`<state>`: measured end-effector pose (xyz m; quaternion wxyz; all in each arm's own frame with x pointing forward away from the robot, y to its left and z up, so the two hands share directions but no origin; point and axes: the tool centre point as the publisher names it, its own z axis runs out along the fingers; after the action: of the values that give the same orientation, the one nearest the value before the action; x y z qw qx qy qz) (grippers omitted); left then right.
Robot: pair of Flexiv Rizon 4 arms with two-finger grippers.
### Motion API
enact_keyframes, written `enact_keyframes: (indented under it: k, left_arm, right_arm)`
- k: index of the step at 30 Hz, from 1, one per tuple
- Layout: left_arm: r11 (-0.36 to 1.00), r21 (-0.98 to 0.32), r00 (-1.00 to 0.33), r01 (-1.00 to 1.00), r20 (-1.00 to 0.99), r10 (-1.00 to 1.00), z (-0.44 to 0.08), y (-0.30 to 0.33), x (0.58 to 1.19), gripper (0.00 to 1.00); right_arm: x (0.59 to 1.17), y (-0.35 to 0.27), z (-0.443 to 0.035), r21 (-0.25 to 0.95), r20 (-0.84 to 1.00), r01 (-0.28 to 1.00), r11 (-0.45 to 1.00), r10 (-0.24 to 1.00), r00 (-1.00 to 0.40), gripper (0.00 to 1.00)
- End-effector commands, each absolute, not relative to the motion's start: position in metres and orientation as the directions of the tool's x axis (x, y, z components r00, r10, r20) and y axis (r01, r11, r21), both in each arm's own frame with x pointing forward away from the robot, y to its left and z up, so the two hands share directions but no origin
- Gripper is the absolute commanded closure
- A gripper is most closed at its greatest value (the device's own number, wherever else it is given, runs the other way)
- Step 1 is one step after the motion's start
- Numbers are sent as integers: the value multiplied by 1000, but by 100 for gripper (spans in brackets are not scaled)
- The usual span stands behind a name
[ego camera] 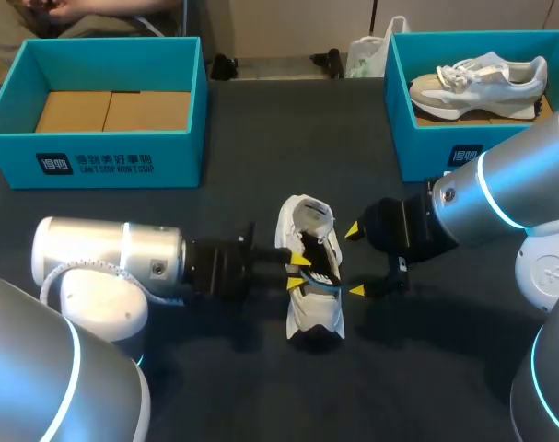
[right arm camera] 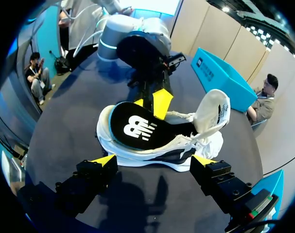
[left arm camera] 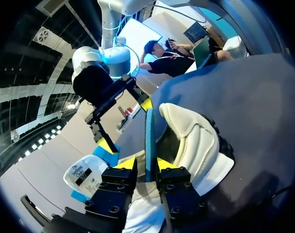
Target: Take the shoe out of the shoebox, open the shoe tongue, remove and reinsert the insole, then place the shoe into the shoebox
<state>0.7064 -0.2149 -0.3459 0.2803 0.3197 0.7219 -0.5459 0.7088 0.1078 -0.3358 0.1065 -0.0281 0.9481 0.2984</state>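
On the table (ego camera: 426, 368), left jaws pinching logo-printed insole (right arm camera: 137, 127) at shoe (ego camera: 316, 313), right jaws wide open.

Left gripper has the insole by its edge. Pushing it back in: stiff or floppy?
The insole looks thin and light, so it is probably bendy and may buckle if pushed hard. Held by one edge in the left gripper, it shows little droop, so it is likely springy rather than limp.
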Motion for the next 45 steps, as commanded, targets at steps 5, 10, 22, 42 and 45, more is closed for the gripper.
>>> enact_keyframes:
  k: [5,10,22,42,45]
  left_arm:
    - [170,-610,-632,774,-760,147,-334,-212,695,81]
    - [154,-617,-636,772,-757,151,-332,-215,690,92]
    - [155,-608,-628,778,-758,179,-348,-222,692,100]
    - [152,-604,-623,782,-766,159,-335,-216,691,70]
    - [138,-602,-618,786,-770,158,-329,-217,688,78]
  right_arm:
    - [708,108,-336,559,-220,-117,821,11,-975,0]
    - [708,108,-336,559,-220,-117,821,11,-975,0]
    - [708,108,-336,559,-220,-117,821,11,-975,0]
    - [708,108,-336,559,-220,-117,821,11,-975,0]
    - [708,108,-336,559,-220,-117,821,11,-975,0]
